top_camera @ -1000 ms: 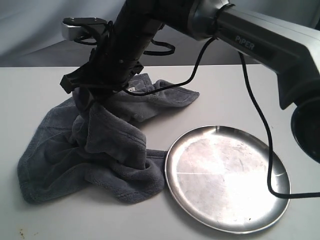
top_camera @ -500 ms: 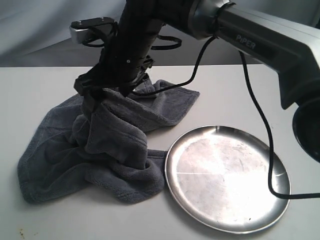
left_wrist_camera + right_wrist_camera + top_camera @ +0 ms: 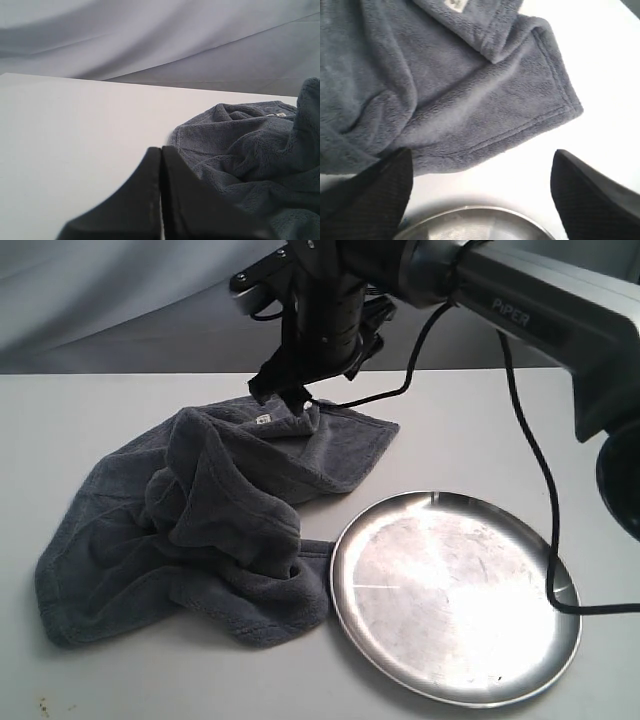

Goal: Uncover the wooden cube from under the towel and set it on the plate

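Note:
The dark grey towel (image 3: 200,520) lies crumpled in folds on the left half of the white table. The wooden cube is hidden; no part of it shows in any view. To the right of the towel sits the shiny steel plate (image 3: 455,600), with nothing on it. My right gripper (image 3: 295,388) hangs above the towel's far edge, open and holding nothing. Its wrist view shows the towel (image 3: 445,85) and the plate's rim (image 3: 470,225) beyond the spread gripper (image 3: 480,152). My left gripper (image 3: 161,148) is shut and empty, low over the table beside the towel (image 3: 250,150).
The right arm's black cable (image 3: 535,490) loops down over the plate's right side. A grey cloth backdrop (image 3: 120,310) hangs behind the table. Bare white tabletop (image 3: 480,430) lies behind the plate.
My right gripper has let go of the towel fold it was lifting and has moved to the right. The fold has slumped back onto the heap.

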Controlling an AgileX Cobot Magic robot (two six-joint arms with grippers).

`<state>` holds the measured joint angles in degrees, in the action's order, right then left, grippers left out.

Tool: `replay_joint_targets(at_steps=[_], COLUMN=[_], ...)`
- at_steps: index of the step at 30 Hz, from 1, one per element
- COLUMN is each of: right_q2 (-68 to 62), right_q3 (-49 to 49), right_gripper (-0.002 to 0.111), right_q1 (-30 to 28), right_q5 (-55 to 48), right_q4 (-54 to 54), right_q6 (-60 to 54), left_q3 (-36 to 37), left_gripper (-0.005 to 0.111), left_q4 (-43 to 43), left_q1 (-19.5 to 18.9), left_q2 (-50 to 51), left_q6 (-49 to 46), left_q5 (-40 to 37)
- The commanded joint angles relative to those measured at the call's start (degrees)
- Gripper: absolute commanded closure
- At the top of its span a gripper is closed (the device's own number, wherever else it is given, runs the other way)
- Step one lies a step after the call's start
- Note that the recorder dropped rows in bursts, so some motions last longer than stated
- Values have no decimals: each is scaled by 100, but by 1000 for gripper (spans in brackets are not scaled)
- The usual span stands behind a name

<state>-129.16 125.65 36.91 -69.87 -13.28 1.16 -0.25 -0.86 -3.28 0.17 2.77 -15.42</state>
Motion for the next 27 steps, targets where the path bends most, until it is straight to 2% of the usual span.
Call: replay_joint_targets(at_steps=[1,3,6,8,18,27], right_q2=[73,73,-112,-316,-1007,-1372], right_q3=[11,11,11,11,11,11], right_gripper=[38,38,38,38,38,38], right_q1=[-478,-761,-1119,-1232,-1246,-1246], right_q5=[-9,-9,-9,-9,63,187], right_q4=[-61,5,868,1043,217,307], right_q6=[854,1139,1293,1305,1777,1872], left_q3=[25,25,25,25,25,25], left_gripper=[107,107,107,107,107,107], left_q4=[-25,-25,-25,-25,-25,-25], left_q1=[-2,-2,-2,-2,-2,-2], left_q2=[-17,-17,-17,-17,-17,-17], left_q6=[-3,-3,-3,-3,-3,-3], left_q5=[57,57,57,57,57,57])
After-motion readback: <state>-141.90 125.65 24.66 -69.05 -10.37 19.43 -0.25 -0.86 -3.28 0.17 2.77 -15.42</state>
